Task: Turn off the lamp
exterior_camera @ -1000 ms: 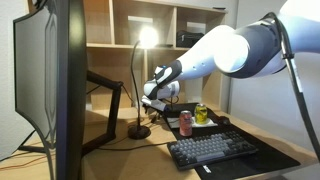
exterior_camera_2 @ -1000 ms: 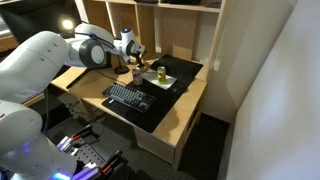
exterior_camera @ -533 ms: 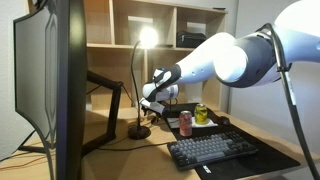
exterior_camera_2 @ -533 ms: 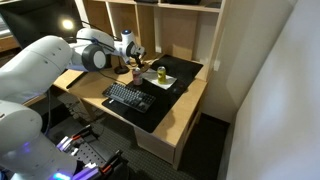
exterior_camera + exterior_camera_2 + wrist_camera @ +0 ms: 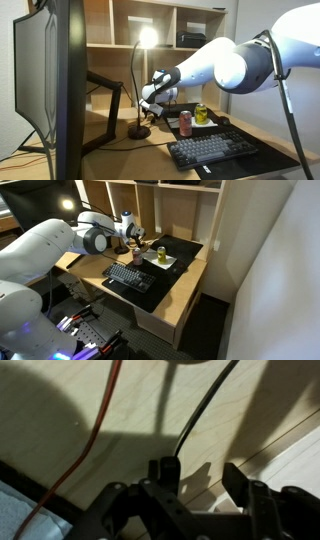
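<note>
The slim black lamp [image 5: 136, 80] stands on the wooden desk, its small head [image 5: 147, 38] lit and its round flat base [image 5: 139, 131] on the desktop. My gripper [image 5: 150, 104] hangs just right of the gooseneck, a little above the base, and is open and empty. In the other exterior view the gripper [image 5: 137, 243] is at the back of the desk by the shelves. In the wrist view the gripper [image 5: 200, 480] is open over bare wood, with a black cable [image 5: 203, 410] running between the fingers; the dark edge at the top may be the base [image 5: 190, 362].
A red can [image 5: 185, 123] and a yellow can [image 5: 200, 114] stand right of the lamp base. A black keyboard [image 5: 210, 150] lies in front. A large monitor [image 5: 50, 85] on a thick black arm [image 5: 105, 90] stands to the left. A red cable [image 5: 95, 435] crosses the wood.
My gripper has moved slightly down and toward the lamp's gooseneck. The lamp stays lit; my gripper has also partly closed.
</note>
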### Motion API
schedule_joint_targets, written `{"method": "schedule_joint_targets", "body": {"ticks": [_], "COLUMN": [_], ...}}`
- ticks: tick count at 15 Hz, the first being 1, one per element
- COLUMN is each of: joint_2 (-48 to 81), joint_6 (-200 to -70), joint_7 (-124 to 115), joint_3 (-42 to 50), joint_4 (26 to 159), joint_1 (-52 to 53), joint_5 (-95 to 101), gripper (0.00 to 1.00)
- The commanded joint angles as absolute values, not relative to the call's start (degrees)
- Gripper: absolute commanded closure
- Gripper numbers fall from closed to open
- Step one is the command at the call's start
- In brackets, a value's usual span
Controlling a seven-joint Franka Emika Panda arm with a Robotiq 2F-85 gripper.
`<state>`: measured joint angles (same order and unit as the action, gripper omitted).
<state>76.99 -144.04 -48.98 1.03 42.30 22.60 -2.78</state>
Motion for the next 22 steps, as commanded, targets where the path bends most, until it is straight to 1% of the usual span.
{"method": "schedule_joint_targets", "body": {"ticks": [1, 2, 3, 4, 5, 8, 9, 10, 11, 12, 13, 14, 15, 16, 17, 18, 19, 20, 21, 22], "joint_2": [79.1, 79.0, 79.1, 79.1, 79.0, 79.1, 79.1, 79.2, 79.2, 79.2, 79.2, 79.1, 79.2, 79.2, 79.3, 79.4, 79.4, 79.5, 79.6, 79.7], "joint_6": [-144.2, -144.4, -144.5, -144.4, -144.5, -144.7, -145.0, -145.2, -145.4, -145.6, -145.8, -145.8, -146.1, -146.2, -146.5, -146.7, -147.0, -147.3, -147.6, -147.6], "joint_7": [-49.1, -49.1, -49.2, -49.2, -49.0, -48.9, -48.9, -49.3, -49.2, -49.4, -49.8, -49.7, -49.8, -50.0, -50.0, -50.1, -49.8, -49.7, -49.7, -49.8], "joint_3": [0.6, 0.8, 0.9, 1.2, 1.2, 1.3, 1.5, 2.0, 2.1, 2.4, 2.9, 3.1, 3.6, 4.1, 4.6, 5.1, 5.2, 5.5, 5.7, 5.8], "joint_4": [39.5, 39.6, 39.5, 39.6, 39.7, 39.8, 39.8, 39.8, 39.8, 39.8, 39.8, 39.8, 39.8, 39.9, 39.9, 39.9, 39.9, 39.9, 39.9, 39.8], "joint_1": [22.4, 22.5, 22.5, 22.7, 22.7, 22.9, 23.0, 23.2, 23.3, 23.3, 23.5, 23.5, 23.6, 23.8, 24.0, 24.1, 24.2, 24.4, 24.4, 24.5], "joint_5": [-3.2, -3.0, -2.9, -2.6, -2.6, -2.3, -2.1, -1.8, -1.6, -1.4, -1.0, -0.9, -0.6, -0.3, 0.0, 0.3, 0.5, 0.7, 0.8, 0.8], "gripper": [0.53, 0.52, 0.36, 0.27, 0.26, 0.09, 0.5, 0.46, 0.47, 0.53, 0.62, 0.54, 0.72, 0.67, 0.35, 0.41, 0.83, 0.8, 0.81, 0.89]}}
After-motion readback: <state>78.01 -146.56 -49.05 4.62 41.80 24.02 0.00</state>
